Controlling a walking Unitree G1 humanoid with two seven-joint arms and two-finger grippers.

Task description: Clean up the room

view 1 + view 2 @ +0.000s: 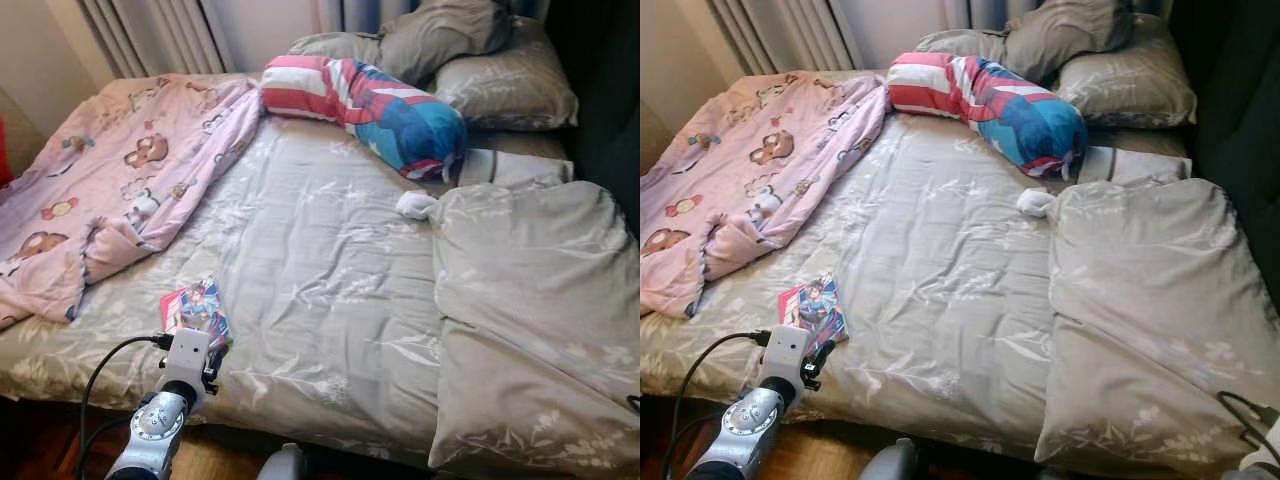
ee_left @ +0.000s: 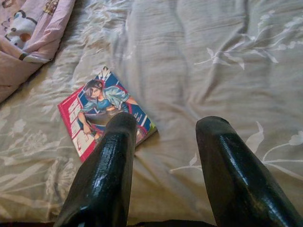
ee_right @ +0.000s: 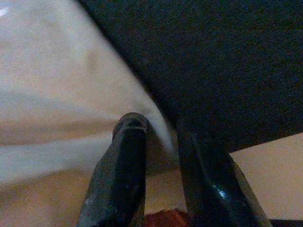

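Observation:
A colourful comic book (image 1: 196, 305) lies flat on the grey bed sheet (image 1: 320, 250) near the bed's front left edge. My left gripper (image 2: 168, 124) hovers open well above the sheet at that edge. One finger overlaps the book's (image 2: 102, 111) near corner and the other is over bare sheet; nothing is held. In the left eye view the left gripper (image 1: 212, 362) sits just in front of the book. My right gripper (image 3: 161, 125) hangs low at the right, its fingers slightly apart and holding nothing.
A pink cartoon blanket (image 1: 130, 170) is bunched on the bed's left side. A red, white and blue bolster (image 1: 370, 100) and grey pillows (image 1: 500, 85) lie at the head. A folded grey duvet (image 1: 540, 300) covers the right side, with a small white sock (image 1: 415, 205) beside it.

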